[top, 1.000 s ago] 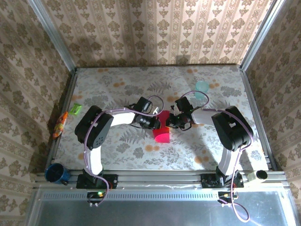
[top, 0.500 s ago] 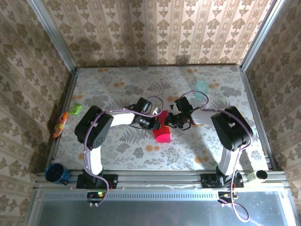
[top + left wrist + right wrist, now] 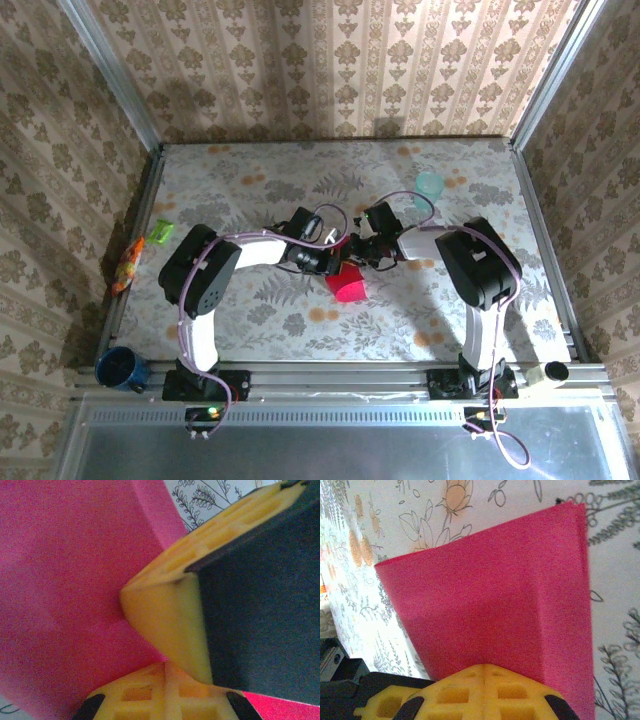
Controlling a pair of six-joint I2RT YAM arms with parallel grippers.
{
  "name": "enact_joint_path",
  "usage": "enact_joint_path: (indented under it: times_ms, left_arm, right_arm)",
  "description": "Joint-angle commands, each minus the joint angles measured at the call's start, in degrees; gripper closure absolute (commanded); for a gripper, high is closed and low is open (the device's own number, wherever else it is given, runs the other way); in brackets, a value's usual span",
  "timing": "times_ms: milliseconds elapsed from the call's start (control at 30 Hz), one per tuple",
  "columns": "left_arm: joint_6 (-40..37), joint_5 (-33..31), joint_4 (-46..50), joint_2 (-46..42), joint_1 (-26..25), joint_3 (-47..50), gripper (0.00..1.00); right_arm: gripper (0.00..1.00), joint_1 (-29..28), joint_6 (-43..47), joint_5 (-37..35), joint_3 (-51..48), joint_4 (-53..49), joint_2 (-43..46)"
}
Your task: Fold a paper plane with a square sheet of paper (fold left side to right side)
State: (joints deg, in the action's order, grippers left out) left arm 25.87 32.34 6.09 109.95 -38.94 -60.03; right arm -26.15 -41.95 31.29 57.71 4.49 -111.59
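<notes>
Patterned walls (image 3: 330,60) are seen on three sides of the floral table (image 3: 300,180), and a metal rail (image 3: 330,372) is seen along its near edge. The left arm (image 3: 200,275) and the right arm (image 3: 480,265) are bent inward, so that both wrists are brought together over the middle of the table.

The sheet (image 3: 348,288) is found there, at the table's centre. Its near part is exposed just below the two grippers and its far part is covered by them. In the right wrist view the sheet (image 3: 490,595) is seen with its far edge on the cloth. A soft crease runs down its right side, and two layers appear at the far right corner.

The left gripper (image 3: 330,262) and the right gripper (image 3: 362,248) are set almost tip to tip. The fingers of the right gripper (image 3: 485,672) are closed together against the sheet's near edge. The fingers of the left gripper (image 3: 166,680) are likewise closed together, with the sheet (image 3: 60,580) all around them and a finger of the right gripper (image 3: 165,615) just beside. Whether paper is nipped between either pair cannot be told.

A blue mug (image 3: 118,368) stands beyond the near left corner. A teal cup (image 3: 430,185) is placed far right, well apart from the sheet. A green packet (image 3: 160,233) and an orange packet (image 3: 127,262) are left at the left edge.
</notes>
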Motion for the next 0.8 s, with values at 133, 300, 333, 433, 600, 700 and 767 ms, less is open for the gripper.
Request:
enact_joint_path:
  times_ms: [133, 300, 333, 433, 600, 700, 767]
  left_arm:
    - [-0.80, -0.46, 3.15, -0.19, -0.62, 4.15, 1.00]
    - [0.34, 0.62, 3.21, -2.48, -1.63, 7.58, 1.00]
    - [0.66, 0.71, 3.06, -2.99, -1.87, 8.27, 1.00]
    - [1.75, 0.96, 2.86, -4.64, -2.76, 10.48, 1.00]
    - [3.33, 1.10, 3.34, -7.44, -4.24, 13.36, 1.00]
    - [4.39, 1.15, 3.41, -8.80, -5.22, 15.27, 1.00]
    - [5.25, 1.17, 2.86, -9.35, -5.83, 16.64, 1.00]
  right_arm:
    - [1.00, -0.14, 1.17, -6.40, -0.74, -7.68, -1.48]
    - [1.00, 0.90, 0.56, -8.41, -2.31, -9.32, -1.69]
    - [1.00, 1.09, 0.63, -8.56, -2.50, -9.54, -1.70]
    - [1.00, 1.62, 1.07, -9.30, -2.31, -10.95, -2.04]
    - [1.00, 2.24, 1.09, -9.75, -2.40, -11.51, -2.78]
    - [1.00, 2.42, 1.17, -9.60, -2.47, -11.41, -3.07]
    - [1.00, 2.51, 1.13, -9.49, -2.60, -11.08, -3.03]
